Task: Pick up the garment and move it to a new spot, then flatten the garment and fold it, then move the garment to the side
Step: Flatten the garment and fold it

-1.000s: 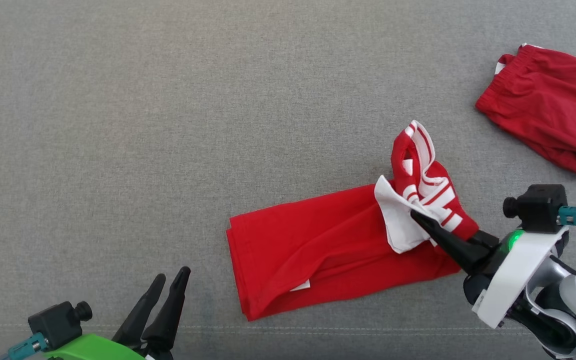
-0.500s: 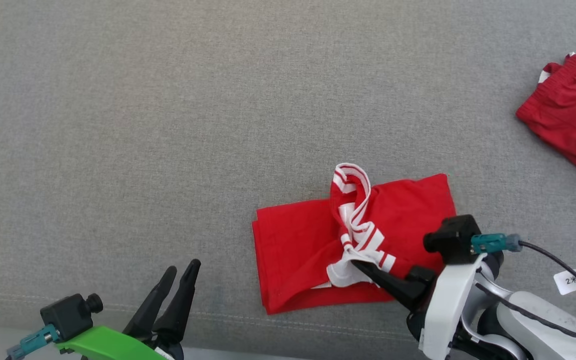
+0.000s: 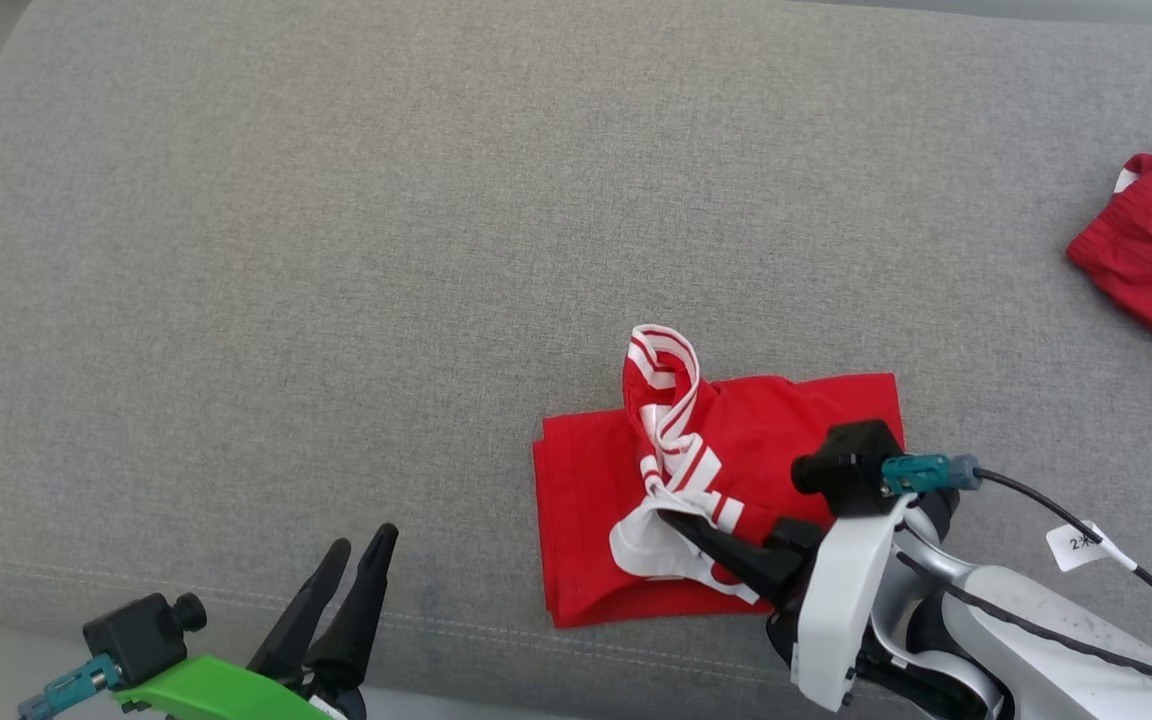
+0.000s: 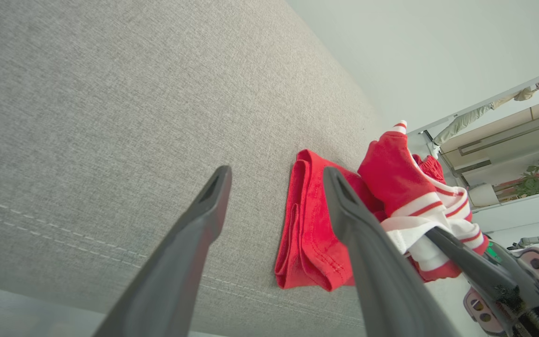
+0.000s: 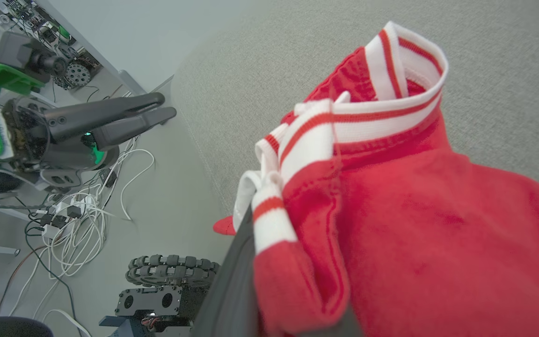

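Observation:
The garment [image 3: 806, 425] is a red shirt with a red-and-white striped collar, lying folded on the grey cushion [image 3: 336, 250] near its front edge. My right gripper [image 3: 674, 520] is shut on the white collar end, which it holds lifted and doubled back over the red body. In the right wrist view the striped collar [image 5: 391, 79] curls up past my dark finger [image 5: 234, 285]. My left gripper [image 3: 363, 538] stands open at the lower left, apart from the garment [image 4: 311, 234], which lies just right of its fingers [image 4: 367, 262].
A second, darker red garment [image 3: 1151, 260] lies at the cushion's far right edge. The cushion's front seam [image 3: 186, 590] runs beneath my left gripper's fingers. Beyond the edge are white cables [image 5: 80, 220] and a wheeled base [image 5: 171, 271] on the floor.
The head camera has shifted. My right gripper has carried the collar end left across the red body, so the garment now lies shorter and doubled over. The left gripper stays put.

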Robot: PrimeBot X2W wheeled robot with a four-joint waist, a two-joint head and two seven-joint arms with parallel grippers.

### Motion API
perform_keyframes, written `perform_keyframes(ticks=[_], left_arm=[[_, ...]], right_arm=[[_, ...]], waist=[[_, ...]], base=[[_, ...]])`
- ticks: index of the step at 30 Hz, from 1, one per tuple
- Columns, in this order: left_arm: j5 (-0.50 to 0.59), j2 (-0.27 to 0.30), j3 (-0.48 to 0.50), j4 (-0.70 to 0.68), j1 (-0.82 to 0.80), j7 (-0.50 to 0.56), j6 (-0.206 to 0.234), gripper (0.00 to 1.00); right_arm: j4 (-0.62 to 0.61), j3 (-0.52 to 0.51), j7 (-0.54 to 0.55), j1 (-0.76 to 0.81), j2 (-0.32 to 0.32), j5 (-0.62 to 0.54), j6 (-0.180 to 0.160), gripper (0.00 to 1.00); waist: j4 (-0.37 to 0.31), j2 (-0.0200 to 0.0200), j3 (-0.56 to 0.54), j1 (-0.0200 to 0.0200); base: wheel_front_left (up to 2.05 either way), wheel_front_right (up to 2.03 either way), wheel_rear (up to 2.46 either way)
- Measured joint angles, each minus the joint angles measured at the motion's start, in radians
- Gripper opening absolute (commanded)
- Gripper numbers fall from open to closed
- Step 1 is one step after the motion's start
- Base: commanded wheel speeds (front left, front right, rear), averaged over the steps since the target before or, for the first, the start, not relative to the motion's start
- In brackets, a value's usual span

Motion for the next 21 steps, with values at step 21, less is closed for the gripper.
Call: perform_keyframes(ticks=[21], left_arm=[[0.008,-0.012,0.009,0.002,-0.003,-0.001,-0.018,1.0]], right_arm=[[-0.053,0.132,0.017,-0.177,-0.128,-0.434,-0.016,0.0]], waist=[[-0.081,0.0,0.001,0.0]], base=[[0.0,0.0,0.0]])
